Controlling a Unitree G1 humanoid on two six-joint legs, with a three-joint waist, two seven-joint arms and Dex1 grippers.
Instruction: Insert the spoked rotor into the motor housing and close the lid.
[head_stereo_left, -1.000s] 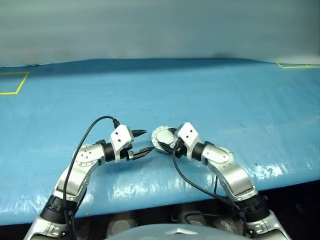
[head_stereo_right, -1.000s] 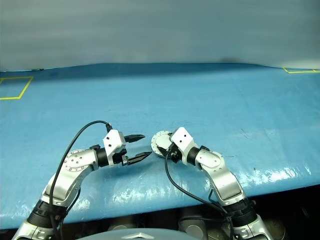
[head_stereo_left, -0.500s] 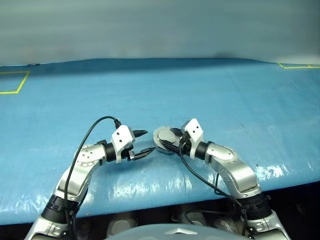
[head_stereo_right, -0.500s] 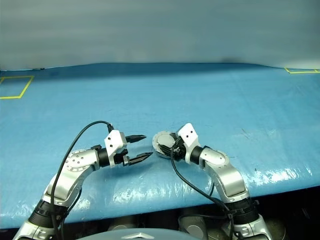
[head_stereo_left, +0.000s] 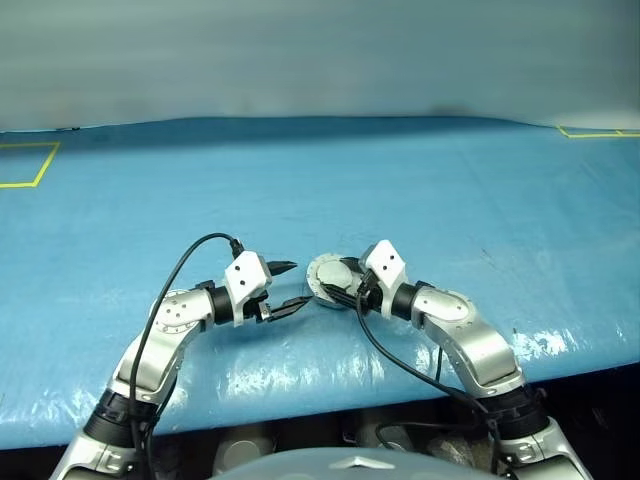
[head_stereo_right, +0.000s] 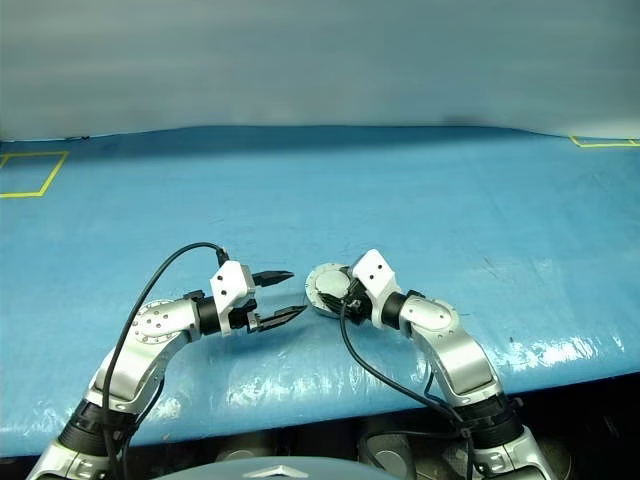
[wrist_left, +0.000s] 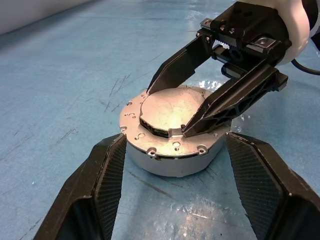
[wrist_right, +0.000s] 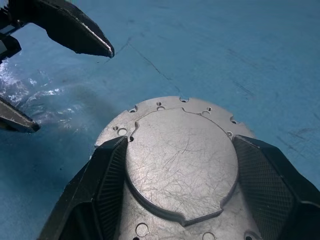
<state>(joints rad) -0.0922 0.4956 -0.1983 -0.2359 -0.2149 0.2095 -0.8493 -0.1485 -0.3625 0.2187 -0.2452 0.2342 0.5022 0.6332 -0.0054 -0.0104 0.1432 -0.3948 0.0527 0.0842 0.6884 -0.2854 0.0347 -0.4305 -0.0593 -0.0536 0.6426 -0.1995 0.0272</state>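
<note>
Motor housing (wrist_left: 172, 145) sits low of centre on the blue counter (head_stereo_left: 450, 190) with its lid (wrist_left: 175, 107) shut flat, plain face up — nothing else stands near it. Right pincer (wrist_left: 187, 107) reaches in from the right, fingers clamped on the lid's sides. Left pincer (head_stereo_left: 290, 284) hovers just left, fingers apart, gripping nothing — both forearms angle inward.

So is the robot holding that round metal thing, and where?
Yes, it is gripped. The right gripper holds it, its fingers on either side of the closed lid of the motor housing. The left gripper is open and empty.
</note>
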